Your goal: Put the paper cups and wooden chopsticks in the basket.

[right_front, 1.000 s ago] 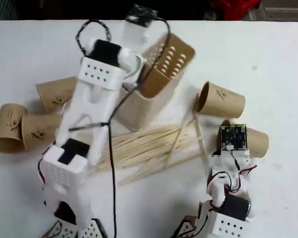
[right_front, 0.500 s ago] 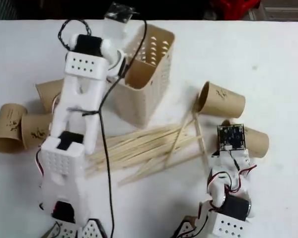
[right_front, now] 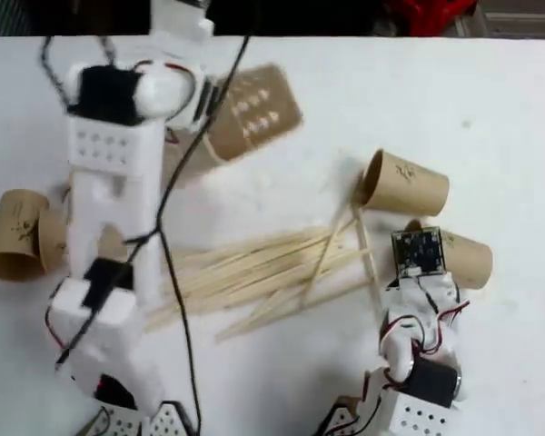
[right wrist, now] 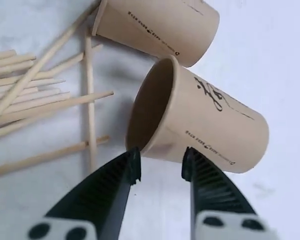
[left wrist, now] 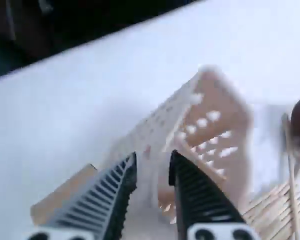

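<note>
1. Left wrist view: the left gripper [left wrist: 153, 162] is closed to a narrow gap on a wall of the beige perforated plastic basket [left wrist: 210, 120], which stretches away beyond its fingertips.
2. In the high view that basket [right_front: 250, 113] hangs tilted over the white worktop [right_front: 490, 118].
3. The right gripper [right wrist: 161, 162] is partly open and holds nothing. Its tips sit just before the open rim of a brown paper cup [right wrist: 205, 120] lying on its side.
4. A second brown paper cup [right wrist: 155, 25] lies just beyond the first.
5. Pale wooden chopsticks [right wrist: 35, 100] lie scattered beside the right gripper, toward the left arm.
6. Two more brown cups [right_front: 14, 232] lie well behind the left gripper.
</note>
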`<move>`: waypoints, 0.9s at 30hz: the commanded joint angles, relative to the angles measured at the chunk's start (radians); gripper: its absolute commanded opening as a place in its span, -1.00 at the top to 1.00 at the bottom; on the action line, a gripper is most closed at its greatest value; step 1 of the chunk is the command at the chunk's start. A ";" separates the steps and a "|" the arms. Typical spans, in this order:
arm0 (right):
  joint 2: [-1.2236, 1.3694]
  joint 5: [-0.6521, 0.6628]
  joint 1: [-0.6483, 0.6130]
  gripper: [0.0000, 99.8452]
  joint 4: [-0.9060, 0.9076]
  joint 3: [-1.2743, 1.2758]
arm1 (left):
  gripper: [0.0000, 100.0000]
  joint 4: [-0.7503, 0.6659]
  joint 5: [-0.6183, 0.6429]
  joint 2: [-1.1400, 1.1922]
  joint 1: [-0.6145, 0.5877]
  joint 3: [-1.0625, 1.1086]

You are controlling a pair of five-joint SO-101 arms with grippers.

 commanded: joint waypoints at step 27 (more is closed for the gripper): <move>0.024 0.069 -0.125 0.69 0.065 -0.158 | 0.74 0.000 -0.018 -0.044 0.022 0.384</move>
